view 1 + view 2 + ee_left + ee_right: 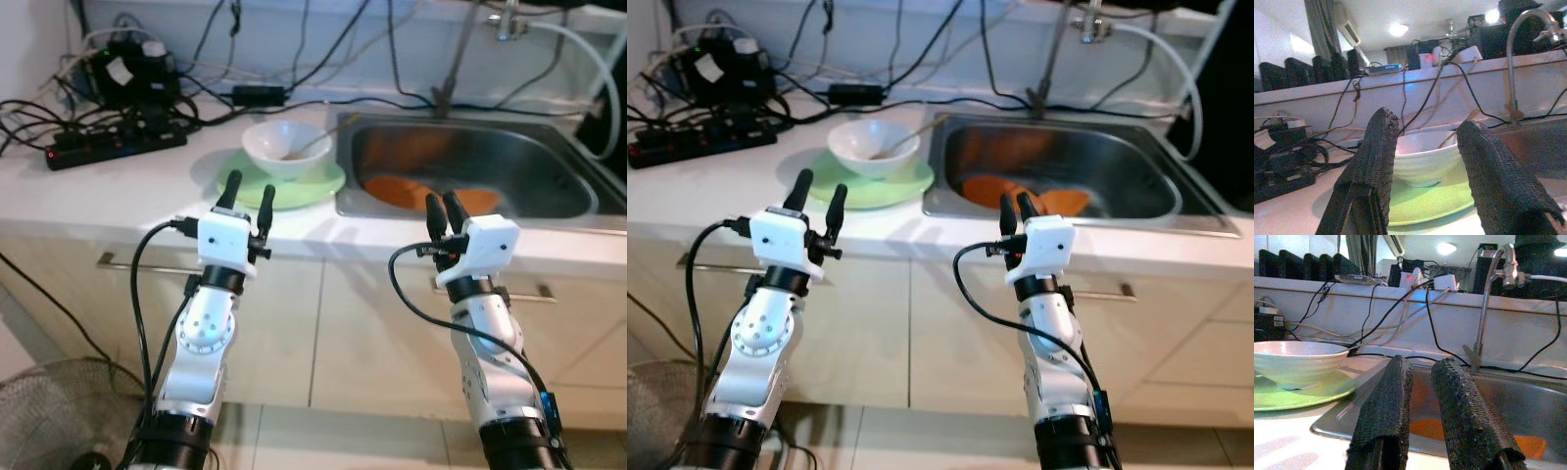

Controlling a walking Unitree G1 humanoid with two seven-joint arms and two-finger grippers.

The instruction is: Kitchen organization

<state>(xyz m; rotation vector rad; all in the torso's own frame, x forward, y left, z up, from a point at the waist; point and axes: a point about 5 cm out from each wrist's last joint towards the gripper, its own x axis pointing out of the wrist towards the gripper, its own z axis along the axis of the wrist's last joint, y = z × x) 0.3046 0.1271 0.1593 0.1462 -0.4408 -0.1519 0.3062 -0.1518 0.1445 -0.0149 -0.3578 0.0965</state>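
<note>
A white bowl [287, 147] sits on a light green plate [284, 183] on the white worktop [118, 191], just to the left of a steel sink [470, 166]. A thin utensil handle [312, 147] leans out of the bowl over its rim toward the sink. Inside the sink basin lies an orange item [411, 193], flat on the bottom; what it is cannot be told.

The left hand [249, 195] is raised in front of the worktop edge, its two black fingers pointing up and standing apart, open and holding nothing. In the left wrist view the bowl [1425, 156] and plate [1430, 203] appear between the spread fingers [1374, 166], near but not touched. The right hand [443, 210] is raised before the sink's front rim, its fingers [1383, 406] close together with only a narrow gap between them, nothing gripped.

A curved tap [1488, 298] rises behind the sink, with a white hose [588, 54] running off to the right. At the back left of the worktop a black power strip [113, 147] lies among a tangle of black cables [147, 83], and more cables run along the wall behind the bowl. Below the worktop are pale cabinet doors [294, 323] with metal handles. A fan grille [49, 411] rests on the floor at the lower left.
</note>
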